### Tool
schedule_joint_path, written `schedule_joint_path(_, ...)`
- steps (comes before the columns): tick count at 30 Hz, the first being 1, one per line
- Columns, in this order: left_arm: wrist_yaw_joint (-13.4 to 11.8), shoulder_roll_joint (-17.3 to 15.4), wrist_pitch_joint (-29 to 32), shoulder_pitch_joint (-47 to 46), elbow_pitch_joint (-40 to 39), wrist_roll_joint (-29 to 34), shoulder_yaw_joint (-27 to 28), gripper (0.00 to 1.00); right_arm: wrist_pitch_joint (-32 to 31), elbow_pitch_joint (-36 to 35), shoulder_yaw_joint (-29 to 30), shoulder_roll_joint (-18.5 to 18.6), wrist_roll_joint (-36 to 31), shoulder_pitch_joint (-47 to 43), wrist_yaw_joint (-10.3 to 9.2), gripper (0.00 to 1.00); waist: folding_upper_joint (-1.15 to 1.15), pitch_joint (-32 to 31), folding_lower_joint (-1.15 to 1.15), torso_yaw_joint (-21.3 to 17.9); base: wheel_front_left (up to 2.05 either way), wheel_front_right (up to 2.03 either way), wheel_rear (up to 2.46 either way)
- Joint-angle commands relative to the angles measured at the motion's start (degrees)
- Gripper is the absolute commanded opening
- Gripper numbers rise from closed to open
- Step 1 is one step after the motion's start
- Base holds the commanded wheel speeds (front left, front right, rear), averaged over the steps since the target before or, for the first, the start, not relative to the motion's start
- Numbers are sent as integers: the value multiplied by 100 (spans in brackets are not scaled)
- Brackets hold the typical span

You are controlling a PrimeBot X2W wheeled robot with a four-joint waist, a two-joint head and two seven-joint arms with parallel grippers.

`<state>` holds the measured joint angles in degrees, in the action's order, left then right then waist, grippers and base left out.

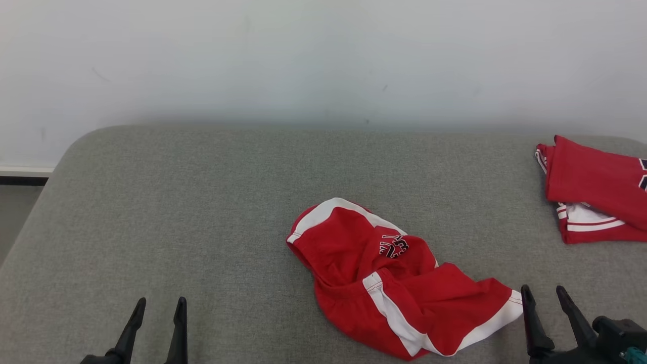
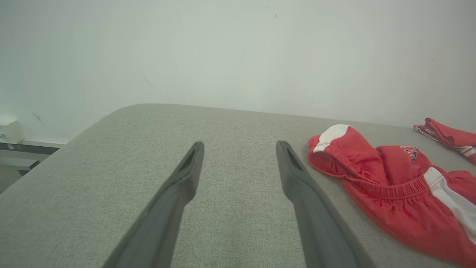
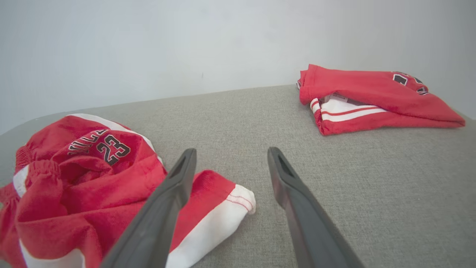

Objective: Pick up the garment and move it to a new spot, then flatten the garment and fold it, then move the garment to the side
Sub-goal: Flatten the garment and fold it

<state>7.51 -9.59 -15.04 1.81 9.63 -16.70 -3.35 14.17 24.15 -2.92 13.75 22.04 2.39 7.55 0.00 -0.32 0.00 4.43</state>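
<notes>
Head view: right gripper [image 1: 543, 289] set low, fingers spread, empty.
The crumpled red-and-white jersey shorts [image 1: 389, 283] are seen just to its left on the grey fabric table [image 1: 202, 202], long axis slanted away leftward; the left gripper [image 1: 162, 301], likewise spread, is placed farther off.

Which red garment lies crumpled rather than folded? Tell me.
The red shorts numbered 23, in the middle, bunched up; the folded red garment lies flat at far right.
</notes>
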Motion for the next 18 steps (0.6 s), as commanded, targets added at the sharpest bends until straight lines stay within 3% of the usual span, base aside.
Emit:
schedule_joint_path(1, -6, -12, -18, -6, -21, 38, 23, 100, 58, -165, 74, -81, -130, -12, -16, 100, 0, -17, 0, -57, 0, 0, 0)
schedule_joint_path(18, -6, -38, -18, 47, -66, 95, 96, 100, 104, -1556, 221, -754, -784, -767, -16, 100, 0, -32, 0, -249, 0, 0, 0)
